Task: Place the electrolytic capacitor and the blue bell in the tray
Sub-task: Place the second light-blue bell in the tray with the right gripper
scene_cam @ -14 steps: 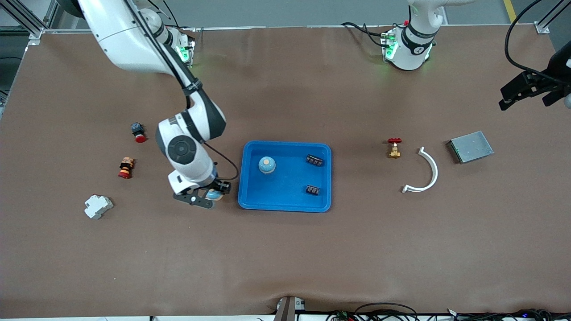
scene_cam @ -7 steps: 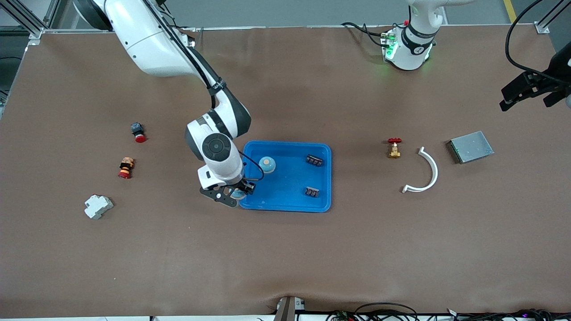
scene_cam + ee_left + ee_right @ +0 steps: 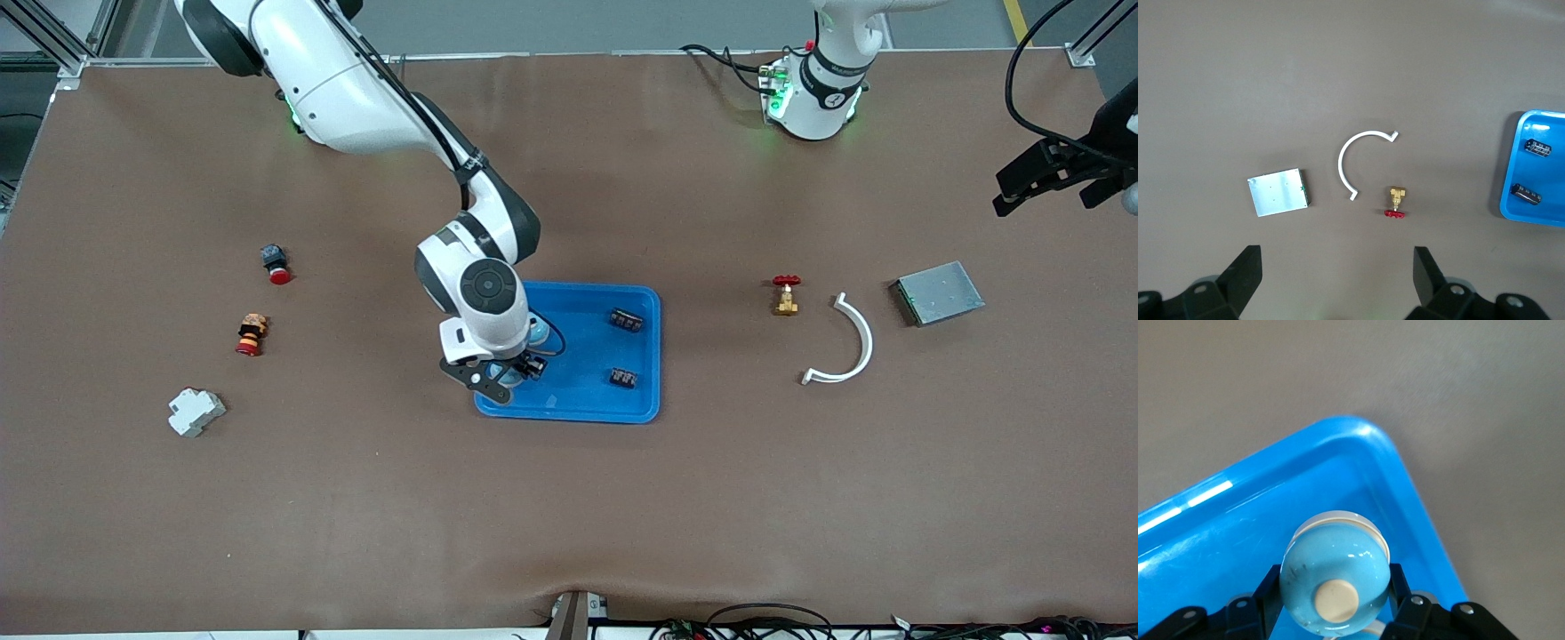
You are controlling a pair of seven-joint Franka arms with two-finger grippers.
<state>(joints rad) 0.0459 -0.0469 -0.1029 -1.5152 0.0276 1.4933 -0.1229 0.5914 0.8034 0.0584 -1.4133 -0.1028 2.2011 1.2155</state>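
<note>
My right gripper is shut on a light-blue bell and holds it over the corner of the bright-blue tray that lies toward the right arm's end and nearer the front camera. In the right wrist view the bell sits between the fingers, above the tray's rounded corner. A second blue bell stands in the tray, partly hidden by the arm. Two black capacitors lie in the tray. My left gripper waits open and empty at the left arm's end of the table.
A brass valve with a red handle, a white curved piece and a grey metal box lie toward the left arm's end. Two red-capped buttons and a white block lie toward the right arm's end.
My right gripper has carried the bell from above the table beside the tray to over the tray's corner. The left arm has not moved.
</note>
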